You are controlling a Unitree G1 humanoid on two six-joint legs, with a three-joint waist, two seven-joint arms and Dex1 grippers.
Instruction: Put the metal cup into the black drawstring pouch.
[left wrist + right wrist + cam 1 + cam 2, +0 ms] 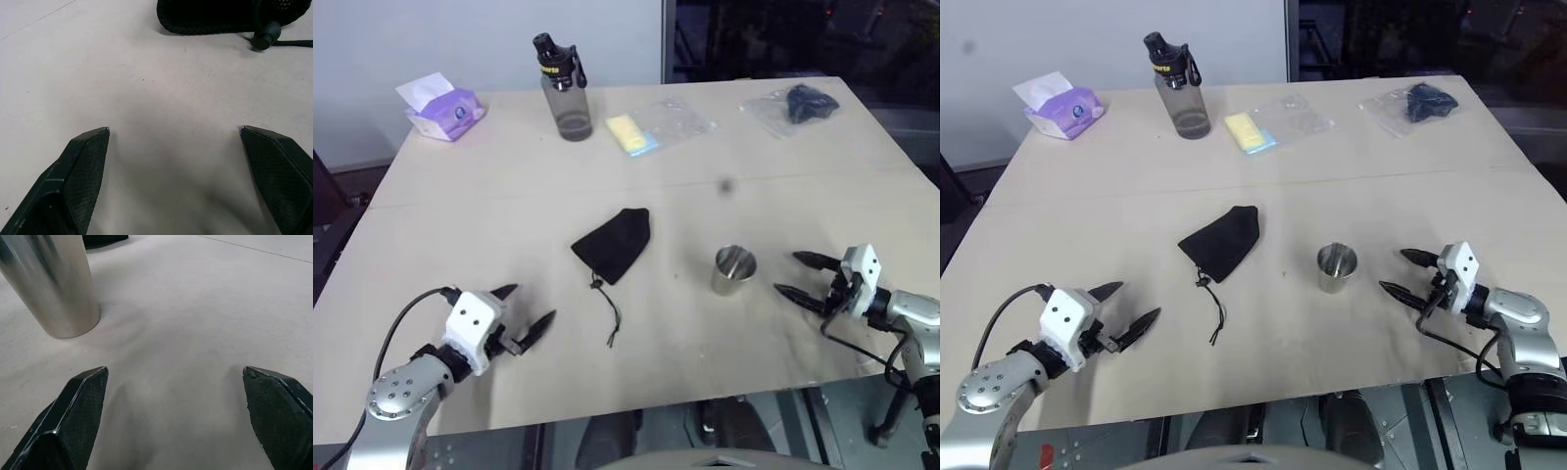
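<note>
A: Right tool (800, 275) is spread wide, nothing in it; cup (734, 270) stands upright on the table (460, 215), just ahead of its fingertips, w/ a gap between.

B: And the left tool (521, 318)?

A: Spread wide too, empty. Pouch (614, 243) lies flat ahead of it and off to its inner side, neck and cord (610, 315) trailing toward the front edge. Cup and pouch sit between the two tools, apart from each other.

B: So step in hand = get the cup, I'd say.

A: Agreed, imo. Right wrist view has the cup (51, 284) off-centre, beyond one finger, not between both. Should swing the tool over so the cup sits mid-gap, then push in low and close on the lower wall. Steel's slick and light, so a nudge from one tip could tip it or slide it.

B: Arm pose?

A: Both forearms come in from the near corners, tools nearly level, dipping a bit, each angled inward toward the middle. Left looks placed to pinch the pouch neck and hold the mouth open, prob the fiddly part: soft cloth, mouth lying flat.
</note>
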